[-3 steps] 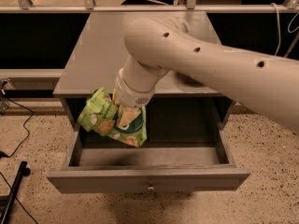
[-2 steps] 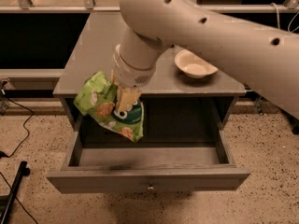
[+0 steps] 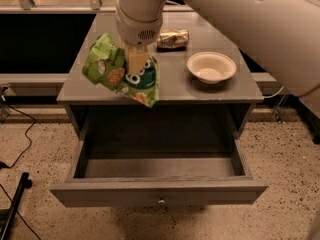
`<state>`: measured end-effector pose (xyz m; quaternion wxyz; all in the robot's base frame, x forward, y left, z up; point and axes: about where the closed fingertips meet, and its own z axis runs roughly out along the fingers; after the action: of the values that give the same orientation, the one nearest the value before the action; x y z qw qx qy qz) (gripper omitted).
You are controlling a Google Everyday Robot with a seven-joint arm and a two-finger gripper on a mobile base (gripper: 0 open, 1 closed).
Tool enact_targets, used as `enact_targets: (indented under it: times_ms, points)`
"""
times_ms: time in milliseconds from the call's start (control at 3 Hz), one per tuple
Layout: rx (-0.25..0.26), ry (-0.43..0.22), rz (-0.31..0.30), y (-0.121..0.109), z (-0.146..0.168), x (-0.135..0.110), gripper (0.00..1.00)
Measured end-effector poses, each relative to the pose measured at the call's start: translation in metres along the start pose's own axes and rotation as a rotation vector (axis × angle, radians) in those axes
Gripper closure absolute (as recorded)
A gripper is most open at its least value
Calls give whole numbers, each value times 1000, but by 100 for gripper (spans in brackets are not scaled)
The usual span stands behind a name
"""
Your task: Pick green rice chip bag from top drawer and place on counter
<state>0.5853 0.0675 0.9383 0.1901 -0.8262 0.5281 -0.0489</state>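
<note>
Bag (image 3: 119, 73) hangs pinched in my closed gripper (image 3: 137, 60) over the front-left edge of the counter (image 3: 200, 90). Pick done; apparently set-down and release are left.

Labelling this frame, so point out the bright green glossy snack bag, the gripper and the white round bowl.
Bright green glossy snack bag (image 3: 106, 64): camera view, left half.
Gripper (image 3: 137, 65): camera view, between jaws, on bag.
White round bowl (image 3: 211, 69): camera view, inner hollow.

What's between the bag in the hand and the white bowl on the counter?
Only bare counter, in the camera view. The can sits farther back. The hand holds the bag near the front edge.
</note>
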Motion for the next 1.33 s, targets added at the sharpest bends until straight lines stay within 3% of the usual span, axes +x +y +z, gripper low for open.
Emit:
enact_targets:
  times_ms: [333,667,1000,1333]
  points:
    - [11,48,30,-36,0,16,83]
    - [-13,60,69,-64,28,35,60]
    - [-57,26,89,-77,60,43,36]
    - [-51,23,90,-80,63,42,13]
